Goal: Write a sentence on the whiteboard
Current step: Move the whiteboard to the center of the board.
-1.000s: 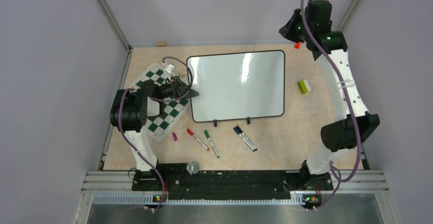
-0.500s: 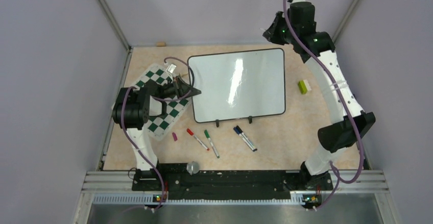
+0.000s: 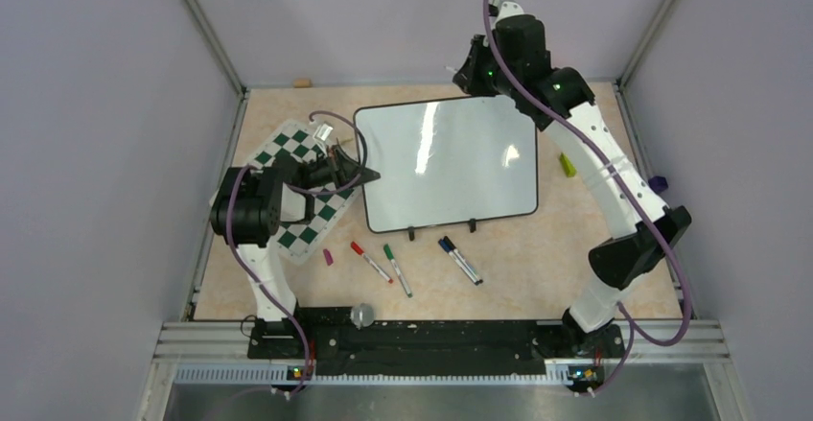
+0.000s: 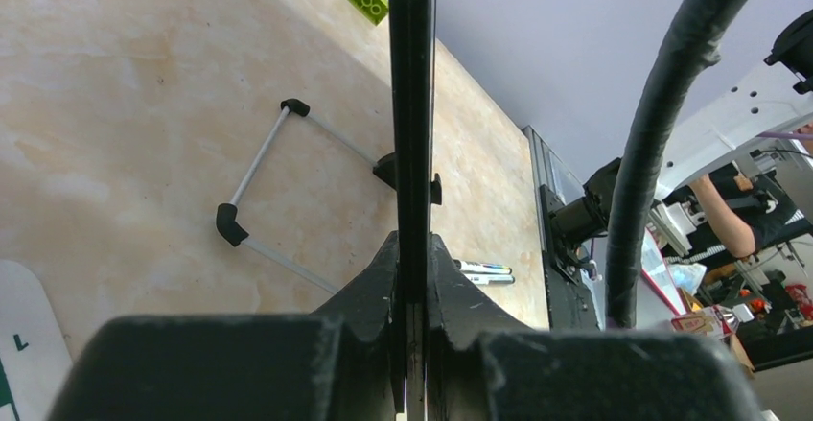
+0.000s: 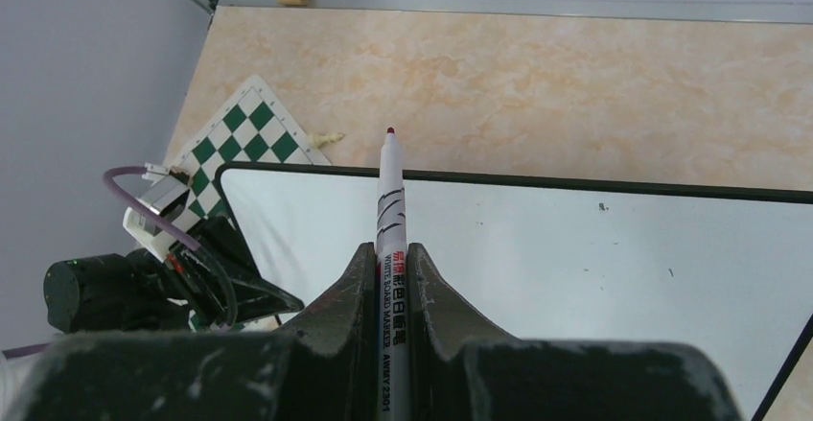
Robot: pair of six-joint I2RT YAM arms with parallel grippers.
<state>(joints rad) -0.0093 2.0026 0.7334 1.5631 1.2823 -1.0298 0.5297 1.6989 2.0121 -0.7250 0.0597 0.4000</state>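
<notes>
Whiteboard [image 3: 446, 162] lay blank on a stand above the bench [image 3: 537, 258], its left edge clamped in the left jaws. Right jaws, poised over its far edge, gripped a marker [image 5: 390, 200], tip pointing away toward the far-left corner.

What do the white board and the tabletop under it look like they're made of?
The whiteboard: a smooth, glossy white sheet, mirroring light streaks, in a thin black frame, probably plastic. The tabletop: beige with marble-like veining, fairly matte; perhaps printed laminate, perhaps stone, I can't tell.
</notes>
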